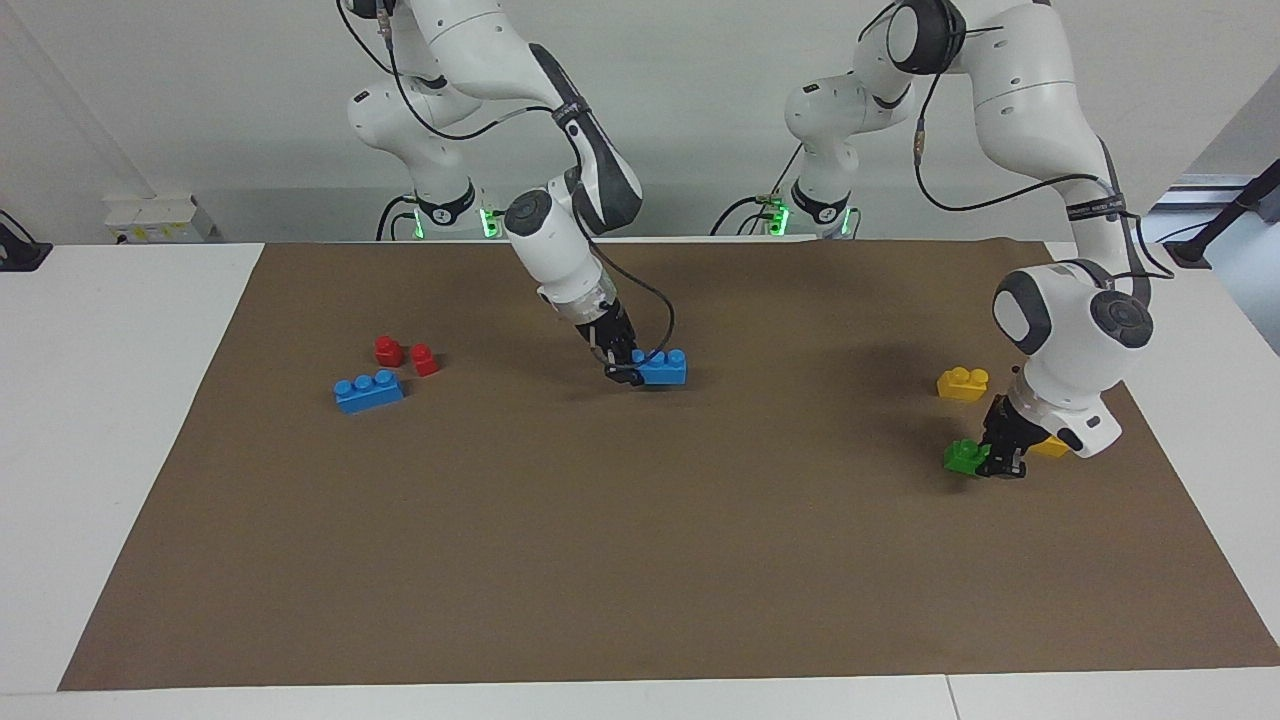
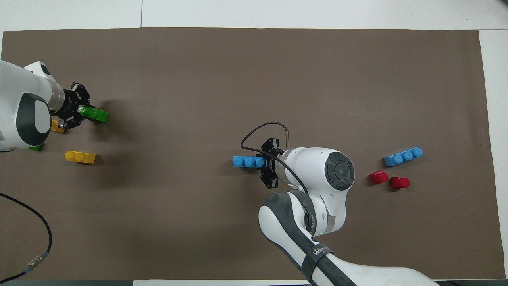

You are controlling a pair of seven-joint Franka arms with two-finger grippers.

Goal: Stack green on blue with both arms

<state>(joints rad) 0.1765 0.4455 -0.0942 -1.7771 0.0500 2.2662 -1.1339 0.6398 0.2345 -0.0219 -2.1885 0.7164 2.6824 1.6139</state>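
Observation:
My right gripper (image 1: 622,368) is shut on one end of a blue three-stud brick (image 1: 663,367) and holds it level a little above the mat, near the middle of the table; it also shows in the overhead view (image 2: 246,161). My left gripper (image 1: 1001,462) is low at the left arm's end of the table, shut on the end of a green brick (image 1: 964,456) that lies on the mat (image 2: 95,114). A second blue brick (image 1: 369,390) lies at the right arm's end. A second green brick (image 2: 35,147) peeks out from under the left arm.
Two small red pieces (image 1: 388,350) (image 1: 424,359) lie beside the second blue brick, nearer to the robots. One yellow brick (image 1: 963,383) lies nearer to the robots than the held green brick. Another yellow brick (image 2: 56,126) is half hidden by the left gripper. A brown mat (image 1: 640,560) covers the table.

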